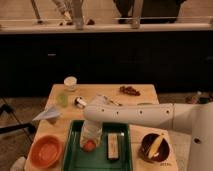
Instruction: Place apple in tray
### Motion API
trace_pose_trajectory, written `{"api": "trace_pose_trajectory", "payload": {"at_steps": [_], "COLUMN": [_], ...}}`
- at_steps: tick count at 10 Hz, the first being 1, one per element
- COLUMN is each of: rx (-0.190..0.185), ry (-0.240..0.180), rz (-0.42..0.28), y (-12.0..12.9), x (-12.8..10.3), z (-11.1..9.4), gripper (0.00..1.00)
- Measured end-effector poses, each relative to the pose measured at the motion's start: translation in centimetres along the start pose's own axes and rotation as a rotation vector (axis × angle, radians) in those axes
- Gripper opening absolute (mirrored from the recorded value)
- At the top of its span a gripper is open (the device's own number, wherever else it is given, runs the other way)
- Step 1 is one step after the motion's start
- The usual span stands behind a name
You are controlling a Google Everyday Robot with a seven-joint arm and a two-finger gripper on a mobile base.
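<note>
In the camera view the apple (89,145) lies inside the tray (73,150), near its left rim. The pincer (89,140) points down right over the apple; whether it grips cannot be told. A pale bar (114,145) lies in the tray right of the apple.

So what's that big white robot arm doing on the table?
The robot is putting an apple into the green tray. Its arm reaches down from the right, and its pincer is right over the apple, which sits inside the tray next to a pale bar-shaped thing. An orange bowl stands left of the tray and a dark bowl stands on the right.
</note>
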Motion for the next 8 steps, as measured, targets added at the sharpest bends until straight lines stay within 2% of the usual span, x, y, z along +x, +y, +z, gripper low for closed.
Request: {"api": "trace_pose_trajectory", "payload": {"at_steps": [2,3,4,7,8], "rx": [0.000,0.000,0.001,0.001,0.001], "ry": [0.000,0.000,0.000,0.000,0.001], "rz": [0.000,0.000,0.000,0.001,0.001], "y": [-0.04,-0.02,-0.03,0.00,0.00], "x": [0.00,0.01,0.01,0.01,0.01], "z": [0.01,0.00,0.00,-0.01,-0.01], "gripper": [0.02,0.05,0.13,0.45,0.53]}}
